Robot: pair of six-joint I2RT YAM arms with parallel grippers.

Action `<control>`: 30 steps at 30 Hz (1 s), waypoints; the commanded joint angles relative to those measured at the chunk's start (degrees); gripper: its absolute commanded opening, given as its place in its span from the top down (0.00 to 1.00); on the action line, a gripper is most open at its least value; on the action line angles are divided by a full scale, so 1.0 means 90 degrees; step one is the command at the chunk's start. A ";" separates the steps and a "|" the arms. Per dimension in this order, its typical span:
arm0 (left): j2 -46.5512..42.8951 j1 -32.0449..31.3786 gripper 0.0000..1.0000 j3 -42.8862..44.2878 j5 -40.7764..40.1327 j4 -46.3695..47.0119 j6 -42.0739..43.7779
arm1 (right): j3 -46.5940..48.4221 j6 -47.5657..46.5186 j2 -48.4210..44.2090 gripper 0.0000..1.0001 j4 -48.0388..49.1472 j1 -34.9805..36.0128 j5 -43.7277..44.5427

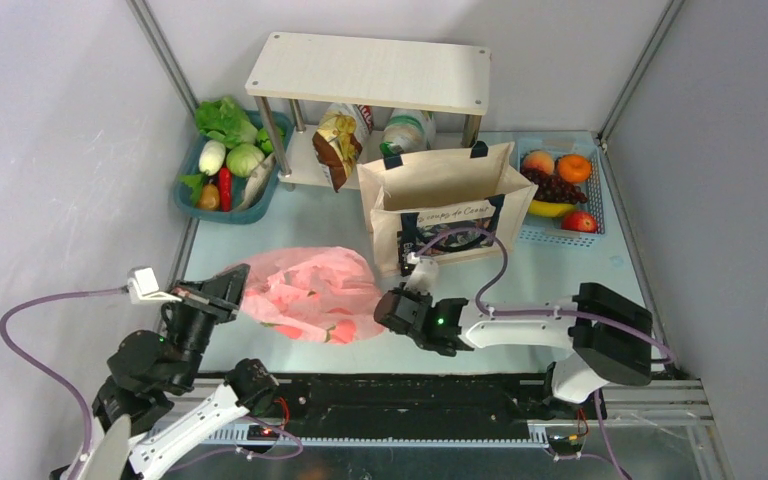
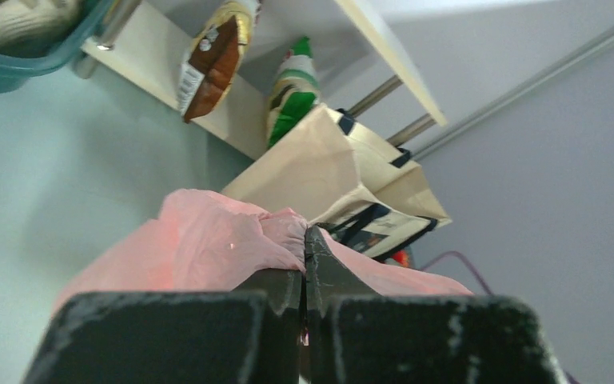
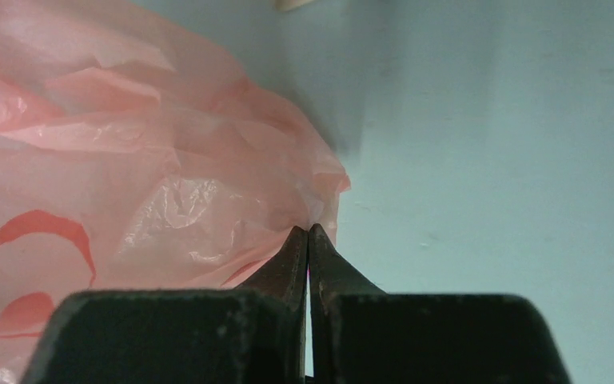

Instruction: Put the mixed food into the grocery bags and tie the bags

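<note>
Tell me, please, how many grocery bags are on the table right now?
2. The pink plastic bag lies front centre, pinched at each end by the left end effector and right end effector; the beige canvas tote stands upright just behind it. None else visible.

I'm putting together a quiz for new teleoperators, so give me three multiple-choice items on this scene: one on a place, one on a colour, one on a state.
1. Where does the fruit basket sit?
A) far right corner
B) far left corner
C) between the arms

2. What colour is the plastic bag?
A) green
B) pink
C) black

3. The right pincer is:
A) open above the bag
B) shut on nothing
C) shut on the plastic bag's edge

Answers:
1 A, it lies far right, beside the canvas tote.
2 B, every view shows pink film.
3 C, the right wrist view shows it closed on pink film.
</note>
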 commanded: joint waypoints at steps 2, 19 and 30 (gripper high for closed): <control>0.0169 0.0031 1.00 -0.0163 -0.0934 -0.0051 0.0164 | -0.0219 -0.0207 -0.0898 1.00 -0.1276 -0.0085 0.0858; 0.1456 0.0040 0.18 0.0404 0.1015 -0.0184 0.2004 | -0.0963 -0.2472 -0.2607 1.00 -0.1020 -0.0622 -0.1038; 0.1558 0.0037 0.00 0.0923 0.1605 -0.0635 0.1839 | -0.0821 -0.2027 -0.3456 1.00 -0.2166 -0.1288 -0.1057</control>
